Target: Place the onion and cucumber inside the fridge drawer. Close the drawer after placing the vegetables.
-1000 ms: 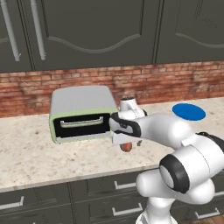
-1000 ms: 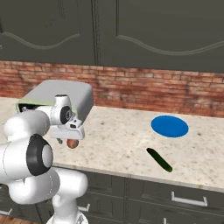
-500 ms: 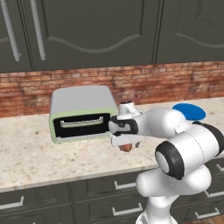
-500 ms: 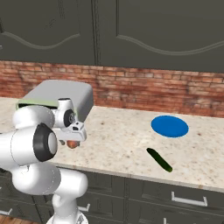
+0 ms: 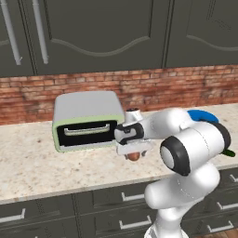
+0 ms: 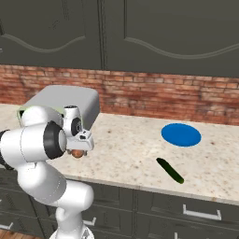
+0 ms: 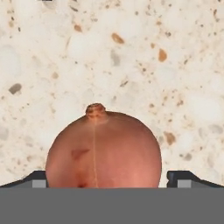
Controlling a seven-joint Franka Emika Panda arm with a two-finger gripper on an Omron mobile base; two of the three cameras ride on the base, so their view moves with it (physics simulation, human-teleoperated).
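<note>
The worktop (image 7: 144, 52) looks like polished stone, pale cream flecked with brown and grey. The onion (image 7: 103, 151) has a smooth, faintly satin reddish-brown skin with a small ridged nub at its 12 o'clock (a thin seam runs down from it). The toaster oven (image 5: 87, 120) has a matt grey shell with a pale green front rim and a dark glassy door. The brick backsplash (image 6: 154, 95) looks rough and matt. The cabinet doors (image 5: 102, 37) are dark, smooth and faintly sheened. The cucumber (image 6: 170, 170) is dark green and smooth; the blue disc (image 6: 181, 134) is flat and matt.
</note>
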